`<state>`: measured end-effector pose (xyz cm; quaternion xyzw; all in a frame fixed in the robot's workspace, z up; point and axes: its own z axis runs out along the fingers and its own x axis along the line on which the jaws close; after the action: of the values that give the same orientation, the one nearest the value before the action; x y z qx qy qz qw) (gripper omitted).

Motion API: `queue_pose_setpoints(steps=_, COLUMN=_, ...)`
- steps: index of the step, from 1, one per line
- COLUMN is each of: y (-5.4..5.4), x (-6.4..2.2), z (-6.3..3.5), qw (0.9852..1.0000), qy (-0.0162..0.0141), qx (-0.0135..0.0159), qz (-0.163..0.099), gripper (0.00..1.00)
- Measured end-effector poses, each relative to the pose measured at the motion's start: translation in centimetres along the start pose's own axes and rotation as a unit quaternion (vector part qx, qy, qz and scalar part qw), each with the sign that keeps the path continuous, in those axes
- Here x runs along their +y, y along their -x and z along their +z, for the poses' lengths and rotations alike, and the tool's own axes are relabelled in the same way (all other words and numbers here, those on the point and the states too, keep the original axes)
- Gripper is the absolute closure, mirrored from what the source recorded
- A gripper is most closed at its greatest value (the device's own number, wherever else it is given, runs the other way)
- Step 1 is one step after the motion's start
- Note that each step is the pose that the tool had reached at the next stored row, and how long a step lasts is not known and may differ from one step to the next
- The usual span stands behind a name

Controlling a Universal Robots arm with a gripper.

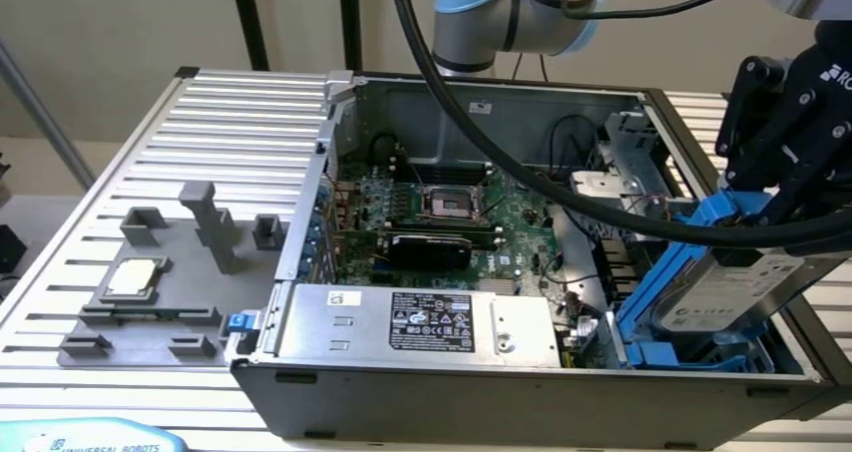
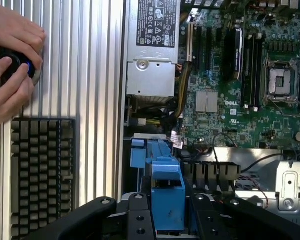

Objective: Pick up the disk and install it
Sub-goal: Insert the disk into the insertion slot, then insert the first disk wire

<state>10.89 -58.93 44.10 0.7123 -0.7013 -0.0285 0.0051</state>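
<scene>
The disk (image 1: 735,294), silver-grey with a white label in a bright blue carrier, hangs tilted over the blue drive bay (image 1: 692,354) at the exterior view's right side of the open computer case (image 1: 533,387). My gripper (image 1: 769,205) is opening around the carrier's upper end, black fingers on both sides. In the wrist view the blue carrier (image 2: 166,187) sits between my gripper (image 2: 167,220) fingers, pointing down into the case beside the motherboard. The disk's lower end is in or just above the bay; I cannot tell whether it is seated.
Inside the case lie a grey power supply (image 1: 413,317) and the green motherboard (image 1: 440,213), with cables near the bay. A grey fixture with a small silver chip (image 1: 134,277) stands on the slatted table. A person's hands (image 2: 10,60) hold a black knob near a keyboard (image 2: 40,175).
</scene>
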Motion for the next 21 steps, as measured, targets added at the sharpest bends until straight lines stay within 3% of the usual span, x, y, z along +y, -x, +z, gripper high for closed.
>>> queue_pose_setpoints(steps=21, y=0.66, x=-0.78, z=0.94, qw=1.0000, qy=0.0097, qx=0.0000, qz=0.000, gripper=0.67)
